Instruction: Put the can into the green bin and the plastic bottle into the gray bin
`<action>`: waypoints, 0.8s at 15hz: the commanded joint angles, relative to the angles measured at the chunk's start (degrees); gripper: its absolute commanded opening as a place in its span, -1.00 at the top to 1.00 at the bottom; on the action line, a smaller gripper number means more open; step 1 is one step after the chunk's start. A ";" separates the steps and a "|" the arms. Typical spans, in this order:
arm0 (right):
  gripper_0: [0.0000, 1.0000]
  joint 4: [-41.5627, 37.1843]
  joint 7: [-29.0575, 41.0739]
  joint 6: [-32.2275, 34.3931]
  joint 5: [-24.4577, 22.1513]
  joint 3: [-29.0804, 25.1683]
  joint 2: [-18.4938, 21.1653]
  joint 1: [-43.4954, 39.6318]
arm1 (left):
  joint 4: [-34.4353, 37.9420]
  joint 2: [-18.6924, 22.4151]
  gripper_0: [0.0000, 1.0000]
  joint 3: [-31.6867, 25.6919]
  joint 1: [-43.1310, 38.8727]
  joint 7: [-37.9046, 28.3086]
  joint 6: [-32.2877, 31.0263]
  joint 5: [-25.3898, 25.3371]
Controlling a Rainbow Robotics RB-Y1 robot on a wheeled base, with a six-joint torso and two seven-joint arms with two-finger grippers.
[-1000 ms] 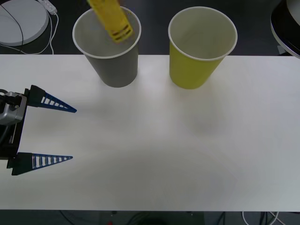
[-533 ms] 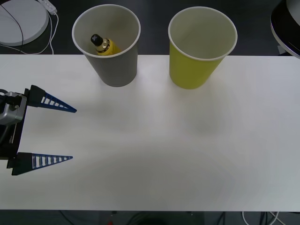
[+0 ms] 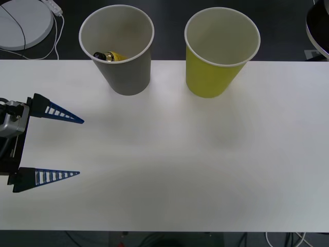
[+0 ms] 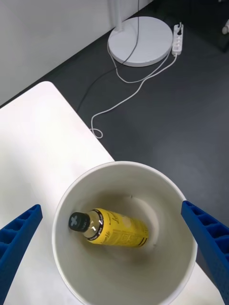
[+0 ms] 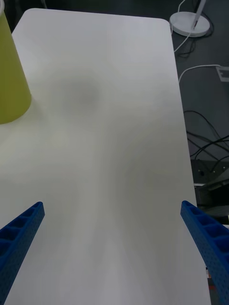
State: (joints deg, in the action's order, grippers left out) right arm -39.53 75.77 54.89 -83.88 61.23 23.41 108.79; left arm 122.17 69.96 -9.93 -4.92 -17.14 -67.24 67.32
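Bottle (image 4: 109, 228) lies inside gray bin (image 4: 62, 267), below wide-spread right gripper (image 4: 114, 248); left gripper (image 3: 77, 146) wide too

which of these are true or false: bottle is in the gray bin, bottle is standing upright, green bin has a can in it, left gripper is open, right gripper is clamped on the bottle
1. The plastic bottle is inside the gray bin. True.
2. The bottle stands upright. False: it lies on its side at the bottom of the bin.
3. The green bin holds a can. False: what shows of its white inside in the front view is bare, though its bottom is hidden there.
4. The left gripper is open. True: its fingers are spread apart above the table at the robot's left.
5. The right gripper is clamped on the bottle. False: it is open above the gray bin, with the bottle lying free below it.
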 commanded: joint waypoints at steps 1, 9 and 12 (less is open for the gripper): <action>-1.00 -4.07 -0.45 0.13 1.00 -0.85 2.61 -1.92 | 0.00 0.00 -1.00 0.00 0.00 0.00 0.00 0.00; -1.00 -18.22 -4.31 0.92 3.81 -4.27 12.10 -8.77 | 0.00 0.00 -1.00 0.00 0.00 0.00 0.00 0.00; -1.00 -23.58 -6.42 0.83 4.95 -5.94 15.71 -12.38 | 0.00 0.00 -1.00 0.00 0.00 0.00 0.00 0.00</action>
State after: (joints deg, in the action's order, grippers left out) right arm -61.86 69.90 55.74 -79.20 55.69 38.26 97.36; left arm 122.17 69.96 -9.93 -4.92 -17.14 -67.24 67.33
